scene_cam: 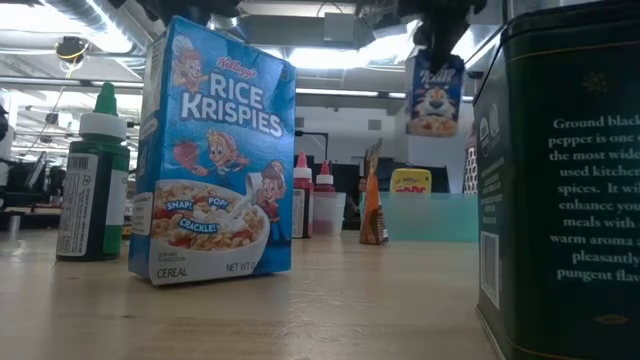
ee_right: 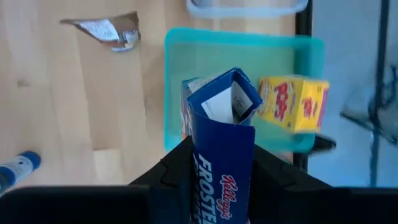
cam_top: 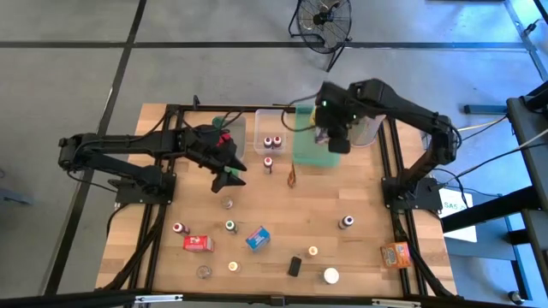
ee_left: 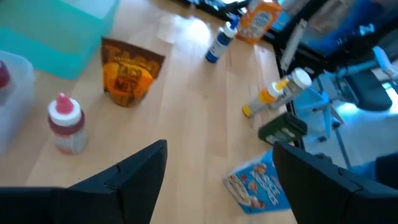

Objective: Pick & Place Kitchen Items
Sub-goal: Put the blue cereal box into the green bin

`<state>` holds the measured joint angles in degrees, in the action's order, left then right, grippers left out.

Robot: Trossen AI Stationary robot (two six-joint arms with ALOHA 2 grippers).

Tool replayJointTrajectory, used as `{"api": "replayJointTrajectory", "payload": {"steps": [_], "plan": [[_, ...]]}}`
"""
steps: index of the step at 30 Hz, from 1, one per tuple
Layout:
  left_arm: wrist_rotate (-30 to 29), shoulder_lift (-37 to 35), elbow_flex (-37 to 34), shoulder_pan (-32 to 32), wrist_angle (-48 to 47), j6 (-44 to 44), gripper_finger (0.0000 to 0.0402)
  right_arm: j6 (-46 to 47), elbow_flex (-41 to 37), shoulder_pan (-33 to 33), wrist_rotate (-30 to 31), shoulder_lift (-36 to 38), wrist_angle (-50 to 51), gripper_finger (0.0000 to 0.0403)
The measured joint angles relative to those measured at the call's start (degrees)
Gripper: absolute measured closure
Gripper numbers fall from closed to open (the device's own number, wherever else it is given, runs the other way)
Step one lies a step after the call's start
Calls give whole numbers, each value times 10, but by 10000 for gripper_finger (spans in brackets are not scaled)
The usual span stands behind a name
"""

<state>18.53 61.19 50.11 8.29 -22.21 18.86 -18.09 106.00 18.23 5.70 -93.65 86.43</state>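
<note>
Holding a blue cereal box (ee_right: 221,162) over the green tray (ee_right: 180,56), the right gripper (cam_top: 336,137) hung at 1 o'clock; the left gripper (cam_top: 229,171), at 10 o'clock, was wide open

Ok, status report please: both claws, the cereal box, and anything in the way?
Right claw shut on Frosted Flakes box, above green tray. Left claw open, empty. Yellow box already in tray.
</note>
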Motion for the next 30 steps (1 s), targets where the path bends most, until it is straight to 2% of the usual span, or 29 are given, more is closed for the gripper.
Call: {"api": "replayJointTrajectory", "payload": {"steps": [5, 10, 15, 22, 30], "plan": [[-38, 0, 0, -4, 19, 29, 116, -67, -30, 68, -14, 0, -51, 295], [-39, 0, 0, -4, 19, 56, 114, -120, -90, 109, -52, 0, -114, 295], [-51, 0, 0, -4, 19, 70, 116, -156, -158, 129, -55, 0, -182, 295], [-116, 0, 0, -4, 19, 70, 115, -184, -238, 148, -39, 0, -284, 295], [-142, 0, 0, -4, 37, 70, 114, -215, -261, 172, -42, -24, -299, 295]]}}
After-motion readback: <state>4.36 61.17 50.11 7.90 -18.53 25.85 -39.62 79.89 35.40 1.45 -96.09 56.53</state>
